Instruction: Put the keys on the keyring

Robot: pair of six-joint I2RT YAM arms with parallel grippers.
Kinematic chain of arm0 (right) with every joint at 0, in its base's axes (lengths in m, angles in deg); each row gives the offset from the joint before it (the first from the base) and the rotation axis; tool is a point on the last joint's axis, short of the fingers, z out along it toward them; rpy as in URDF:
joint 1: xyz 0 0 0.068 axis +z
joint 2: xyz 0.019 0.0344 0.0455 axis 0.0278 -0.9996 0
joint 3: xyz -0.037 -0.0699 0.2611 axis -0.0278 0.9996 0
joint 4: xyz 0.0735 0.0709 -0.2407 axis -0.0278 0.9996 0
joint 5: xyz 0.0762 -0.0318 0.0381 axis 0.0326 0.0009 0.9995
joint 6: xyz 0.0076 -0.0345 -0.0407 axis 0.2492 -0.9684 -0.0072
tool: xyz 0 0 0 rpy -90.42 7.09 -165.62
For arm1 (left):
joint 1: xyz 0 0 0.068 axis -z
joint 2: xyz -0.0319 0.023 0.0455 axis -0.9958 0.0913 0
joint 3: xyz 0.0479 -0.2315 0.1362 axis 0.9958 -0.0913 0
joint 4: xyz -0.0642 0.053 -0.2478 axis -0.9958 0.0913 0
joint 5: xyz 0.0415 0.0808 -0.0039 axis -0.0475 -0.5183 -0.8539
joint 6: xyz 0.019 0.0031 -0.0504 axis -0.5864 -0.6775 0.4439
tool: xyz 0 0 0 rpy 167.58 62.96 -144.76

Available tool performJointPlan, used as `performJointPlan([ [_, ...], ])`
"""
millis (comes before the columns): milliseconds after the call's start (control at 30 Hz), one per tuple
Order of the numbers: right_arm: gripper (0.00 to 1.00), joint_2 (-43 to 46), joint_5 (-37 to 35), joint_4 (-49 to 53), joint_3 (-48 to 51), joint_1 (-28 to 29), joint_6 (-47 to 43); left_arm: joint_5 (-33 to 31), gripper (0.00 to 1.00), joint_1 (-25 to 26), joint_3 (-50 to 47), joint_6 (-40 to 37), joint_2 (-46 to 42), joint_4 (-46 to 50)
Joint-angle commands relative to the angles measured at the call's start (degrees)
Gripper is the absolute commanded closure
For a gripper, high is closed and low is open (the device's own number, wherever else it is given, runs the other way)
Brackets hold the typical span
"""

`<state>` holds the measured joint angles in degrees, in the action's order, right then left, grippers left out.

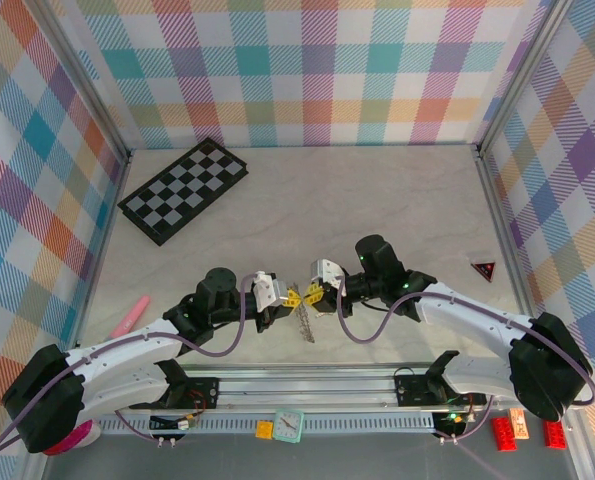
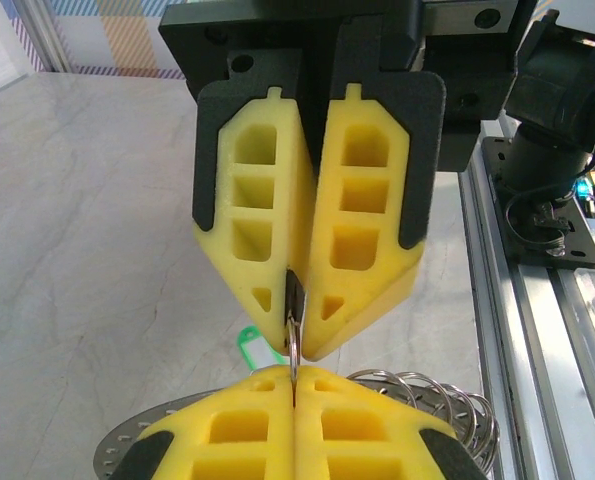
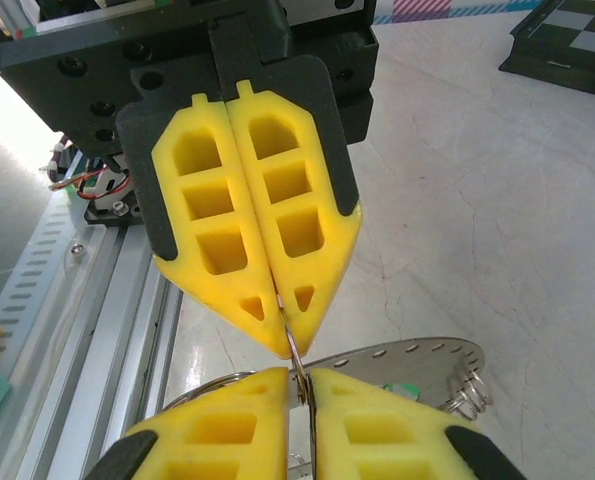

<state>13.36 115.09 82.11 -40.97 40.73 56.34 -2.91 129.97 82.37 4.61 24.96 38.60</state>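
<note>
My two grippers meet tip to tip over the near middle of the table. The left gripper (image 1: 290,298) (image 2: 294,385) is shut on a thin wire ring (image 2: 293,345). That ring runs up into the right gripper (image 1: 317,293) (image 3: 308,385), whose jaws are closed on a small dark flat metal piece (image 2: 293,288), apparently a key. A mint-green tag (image 2: 252,348) hangs just behind the tips. The keyring (image 3: 417,355) (image 1: 305,322), a grey slotted metal plate with wire loops (image 2: 457,400) on its rim, hangs under the fingertips.
A folded chessboard (image 1: 184,188) lies at the back left. There is a pink object (image 1: 129,315) at the left edge and a red triangle (image 1: 485,270) at the right. Along the near rail (image 1: 307,385) sit a mint clock (image 1: 288,425) and red bricks (image 1: 504,433).
</note>
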Motion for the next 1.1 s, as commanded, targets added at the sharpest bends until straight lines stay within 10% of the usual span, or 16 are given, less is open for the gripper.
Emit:
performJointPlan([
  [0,0.91,0.0,2.1,-0.2,-2.2,-0.1,-0.9,1.3,1.00,-0.2,0.0,-1.2,-1.3,-3.6],
  [533,1.00,-1.0,4.7,4.1,-5.2,0.1,-3.1,-3.9,0.88,0.0,5.1,-3.0,1.3,6.8],
  [1000,1.00,-2.1,2.8,5.2,-6.3,0.4,-2.9,-3.3,1.00,0.0,6.3,-4.2,1.4,8.4],
  [1067,0.85,-0.2,0.5,3.7,-5.0,0.3,-0.8,-4.3,1.00,0.0,6.2,-4.2,1.2,8.6],
])
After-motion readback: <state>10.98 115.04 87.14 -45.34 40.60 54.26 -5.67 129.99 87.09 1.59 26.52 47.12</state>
